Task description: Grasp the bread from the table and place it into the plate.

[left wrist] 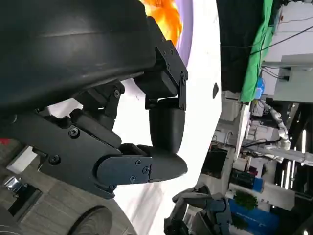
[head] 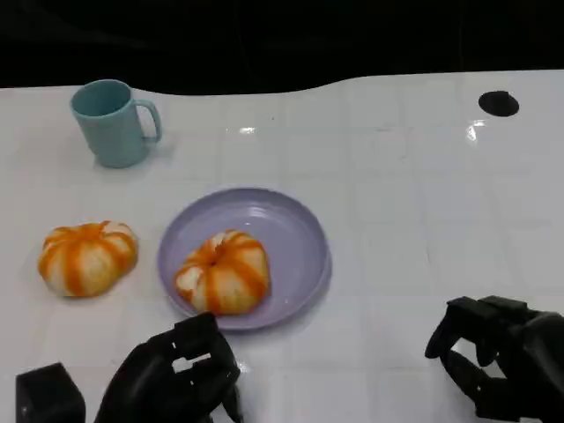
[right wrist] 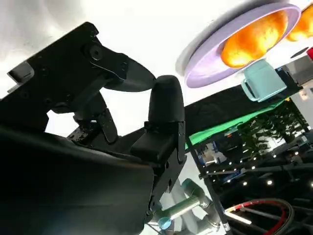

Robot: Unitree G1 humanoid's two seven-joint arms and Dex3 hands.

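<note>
Plate (head: 295, 231): lilac, mid-desk, carrying one bread (head: 224, 271) on its near-left part, so that piece looks delivered.
Second bread (head: 87, 256): on the desk (head: 423, 203) just left of the plate, apart from its rim (likely the next pickup).
Left hand (head: 176, 374): near the plate's front edge, fingers closed, holding nothing.
Right hand (head: 498, 348): well right, fingers closed, empty, parked clear.
Mug (head: 113, 122): teal, upright, far left.
</note>
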